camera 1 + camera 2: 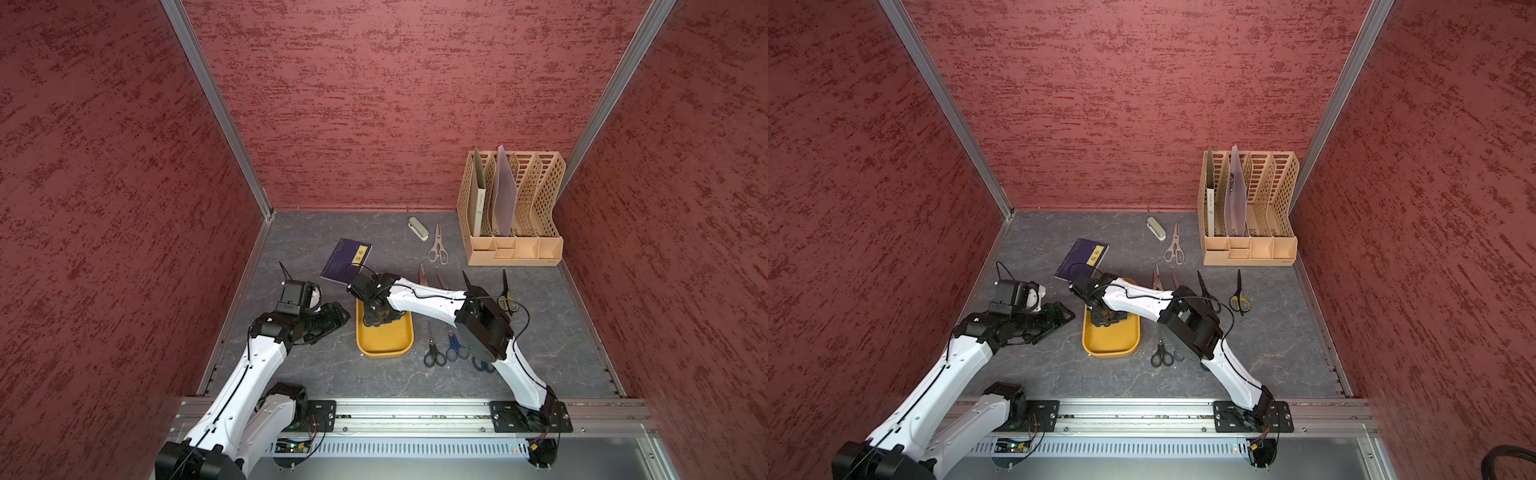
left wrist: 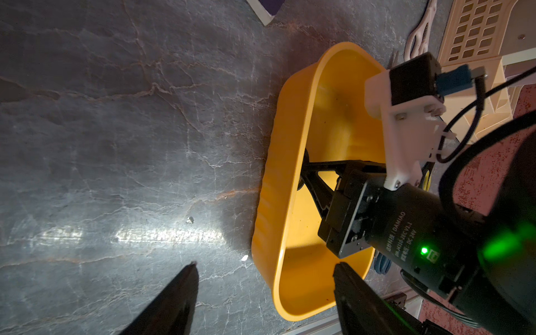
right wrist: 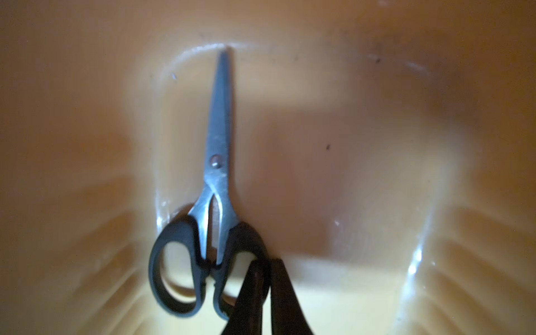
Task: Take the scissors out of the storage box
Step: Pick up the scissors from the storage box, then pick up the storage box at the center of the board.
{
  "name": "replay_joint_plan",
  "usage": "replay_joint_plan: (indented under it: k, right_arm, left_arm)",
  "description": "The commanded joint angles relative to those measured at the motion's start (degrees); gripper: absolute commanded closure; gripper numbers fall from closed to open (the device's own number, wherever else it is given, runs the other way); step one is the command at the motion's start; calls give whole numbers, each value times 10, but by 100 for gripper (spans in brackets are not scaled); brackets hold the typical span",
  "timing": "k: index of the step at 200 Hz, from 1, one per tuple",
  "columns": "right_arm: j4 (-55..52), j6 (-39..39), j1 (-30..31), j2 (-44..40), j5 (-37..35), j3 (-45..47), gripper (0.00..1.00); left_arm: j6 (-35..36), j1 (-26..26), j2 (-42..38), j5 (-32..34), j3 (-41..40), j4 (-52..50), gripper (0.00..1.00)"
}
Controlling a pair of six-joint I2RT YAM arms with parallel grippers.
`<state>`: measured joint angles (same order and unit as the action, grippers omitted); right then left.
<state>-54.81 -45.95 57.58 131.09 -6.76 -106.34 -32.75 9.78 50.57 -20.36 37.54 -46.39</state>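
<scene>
I see one black-handled scissors [image 3: 216,174] in the mustard storage box [image 1: 384,340], blades closed, tip at its end wall. Other pairs [image 1: 433,351] lie outside on its right (pinkish-grey shears [image 1: 438,245] farthest back).

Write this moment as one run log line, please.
right gripper: shut on black-handled scissors, inside storage box | left gripper: open, empty, beside storage box

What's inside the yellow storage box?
One black-handled pair of scissors lies in the storage box, right gripper shut on a handle loop. In both top views the gripper covers it.
</scene>
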Motion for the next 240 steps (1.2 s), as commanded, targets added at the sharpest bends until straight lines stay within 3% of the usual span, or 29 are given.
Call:
replay_joint_plan:
  k: [1, 70, 103, 138, 182, 240]
  right_arm:
    - [-4, 12, -2, 13, 2, 0, 100]
    - [-14, 58, -1, -117, -43, -1, 100]
    - [-42, 66, -2, -196, -66, 32, 100]
    - [-70, 67, -8, -276, -85, 102, 100]
    - [-82, 53, -25, -365, -107, 208, 100]
    - [-91, 44, -47, -428, -121, 281, 100]
  left_arm:
    - [-4, 5, -6, 12, -4, -4, 23]
    - [-7, 13, 38, 10, 3, 18, 24]
    - [-7, 56, 105, 36, 47, 39, 25]
    - [16, 111, 192, 105, 104, 36, 29]
    - [56, 157, 280, 179, 157, 12, 45]
    - [64, 188, 355, 189, 190, 22, 70]
